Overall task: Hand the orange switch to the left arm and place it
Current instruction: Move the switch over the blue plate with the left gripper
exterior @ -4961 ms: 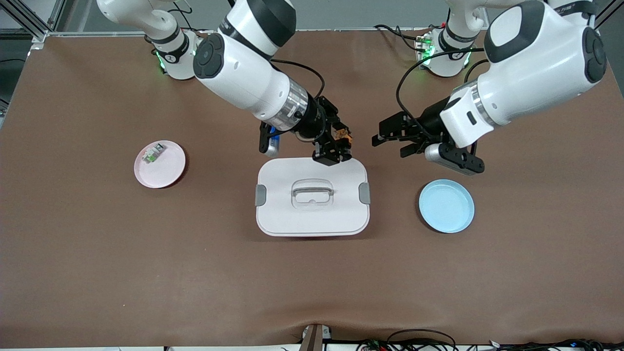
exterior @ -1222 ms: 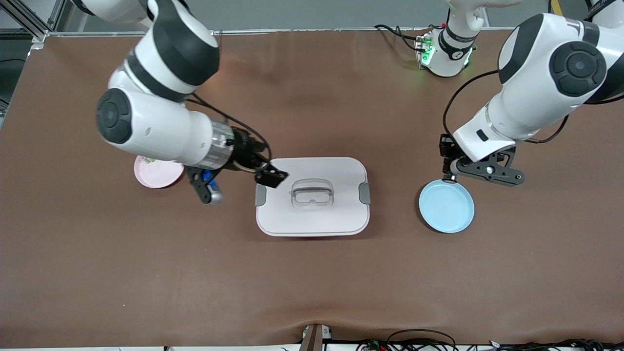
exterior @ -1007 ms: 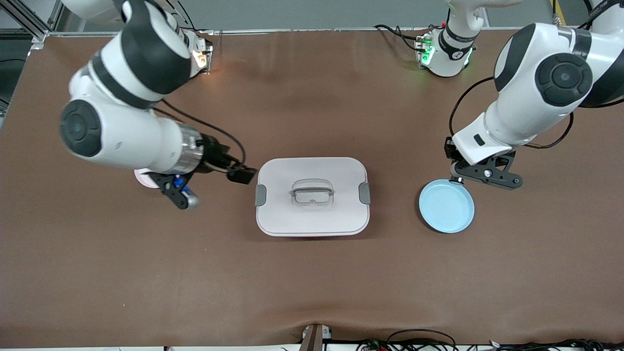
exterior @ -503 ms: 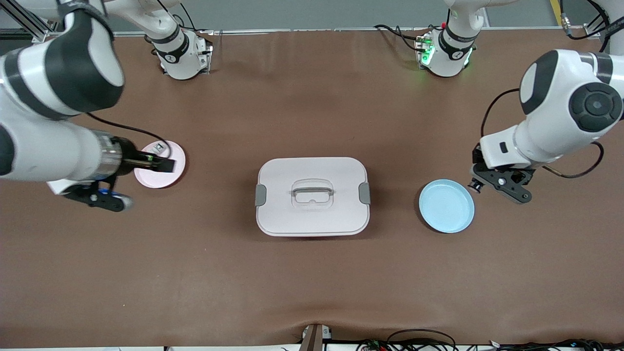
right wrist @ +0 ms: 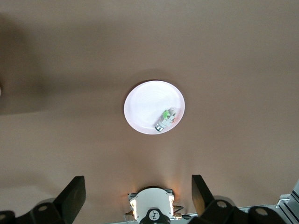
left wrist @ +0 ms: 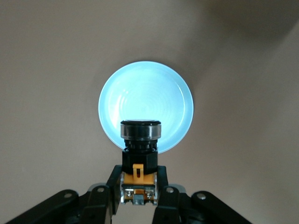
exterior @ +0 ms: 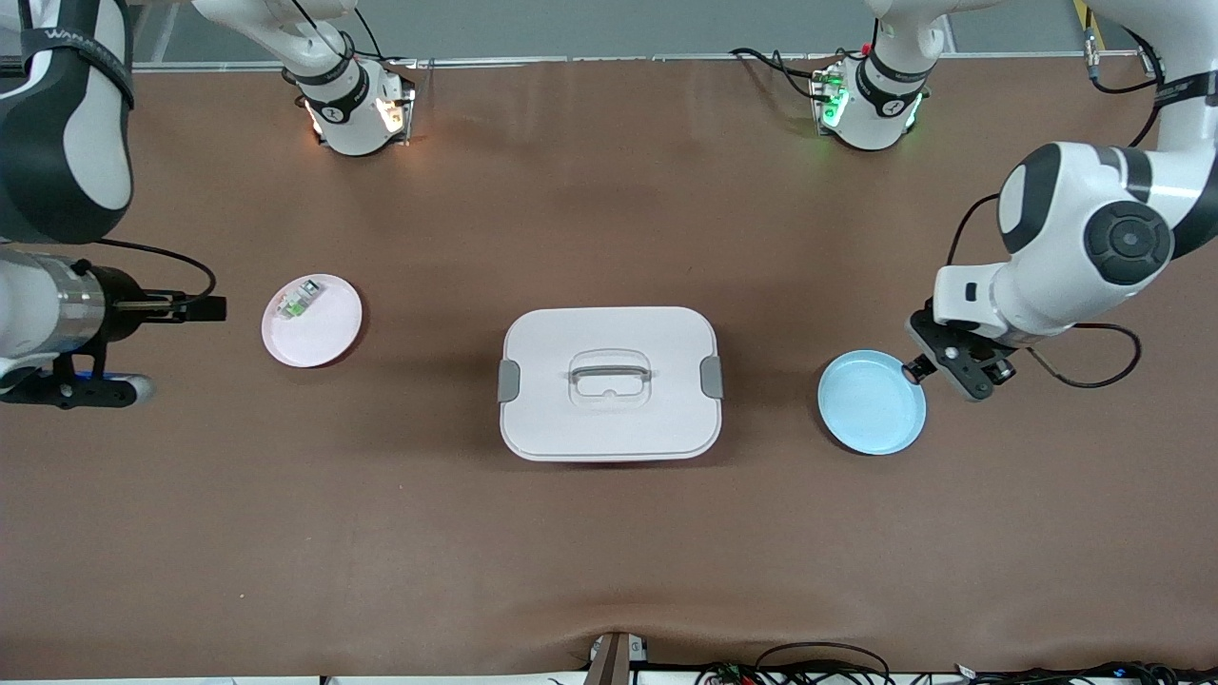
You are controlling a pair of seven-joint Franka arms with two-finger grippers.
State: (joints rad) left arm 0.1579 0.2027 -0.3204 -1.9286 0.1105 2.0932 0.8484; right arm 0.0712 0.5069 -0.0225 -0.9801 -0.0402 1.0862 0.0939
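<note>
While the left gripper [left wrist: 138,198] clamps the orange switch [left wrist: 140,151] over the blue plate's [exterior: 871,409] rim at its 3 o'clock edge, the right gripper [right wrist: 136,196] hangs spread and empty over bare brown table [exterior: 609,552], at the pink plate's [exterior: 319,333] 9 o'clock. Between the plates sits the box [exterior: 609,423]. A small green component [exterior: 297,299] lies on the pink plate.
</note>
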